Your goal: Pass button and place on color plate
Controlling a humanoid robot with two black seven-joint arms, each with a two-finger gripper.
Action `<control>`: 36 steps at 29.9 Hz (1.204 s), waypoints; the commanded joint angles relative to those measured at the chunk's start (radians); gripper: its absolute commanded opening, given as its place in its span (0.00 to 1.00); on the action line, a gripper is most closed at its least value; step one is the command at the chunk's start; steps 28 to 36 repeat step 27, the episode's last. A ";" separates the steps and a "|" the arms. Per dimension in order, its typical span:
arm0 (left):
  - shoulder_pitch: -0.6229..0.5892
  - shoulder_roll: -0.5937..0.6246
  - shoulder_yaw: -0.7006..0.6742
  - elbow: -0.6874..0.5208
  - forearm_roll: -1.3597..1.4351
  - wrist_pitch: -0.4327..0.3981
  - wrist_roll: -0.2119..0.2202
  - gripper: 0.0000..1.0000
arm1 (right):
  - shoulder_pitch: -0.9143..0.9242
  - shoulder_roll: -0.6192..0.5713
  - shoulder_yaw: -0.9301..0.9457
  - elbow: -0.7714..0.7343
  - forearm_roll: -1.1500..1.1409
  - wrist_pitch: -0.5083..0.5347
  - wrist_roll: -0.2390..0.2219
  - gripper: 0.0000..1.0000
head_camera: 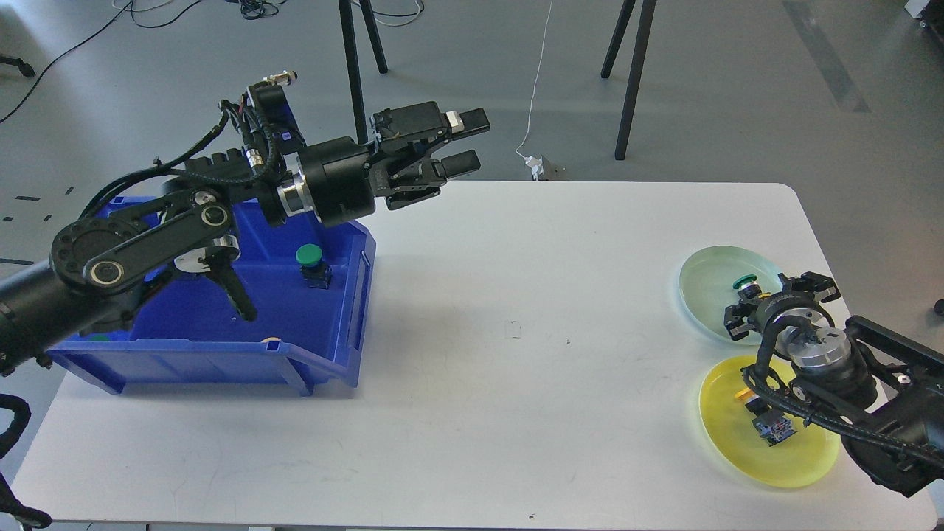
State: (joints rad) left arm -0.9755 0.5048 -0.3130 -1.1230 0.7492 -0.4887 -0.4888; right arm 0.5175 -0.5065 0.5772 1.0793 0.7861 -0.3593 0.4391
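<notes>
My right gripper [759, 301] is low over the pale green plate [706, 295] at the table's right and is open around a green-capped button [745, 282], which sits over the plate's right part. I cannot tell whether the button touches the plate. The yellow plate [737, 446] just in front holds a yellow-capped button [748, 394] lying on its side. My left gripper [463, 144] is open and empty, held high over the table's far edge beside the blue bin [221, 361]. Another green-capped button [310, 256] stands in the bin.
The blue bin stands at the table's left, with my left arm over it. Small green [98, 338] and yellow [271, 341] parts show at its front wall. Black stand legs [627, 81] rise behind the table's far edge.
</notes>
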 commanded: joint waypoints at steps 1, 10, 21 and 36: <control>0.007 0.023 0.000 0.000 -0.022 0.013 0.000 0.84 | 0.001 -0.012 0.023 0.022 -0.005 0.003 0.004 0.98; 0.124 0.158 -0.150 -0.005 -0.254 0.000 0.000 0.90 | 0.082 -0.139 0.041 0.195 -0.457 0.411 -0.042 0.98; 0.282 0.167 -0.316 -0.015 -0.292 0.000 0.000 0.93 | 0.161 -0.202 0.043 0.179 -0.567 0.848 -0.086 0.99; 0.282 0.159 -0.337 -0.015 -0.292 0.000 0.000 0.93 | 0.164 -0.208 0.055 0.166 -0.562 0.848 -0.077 0.99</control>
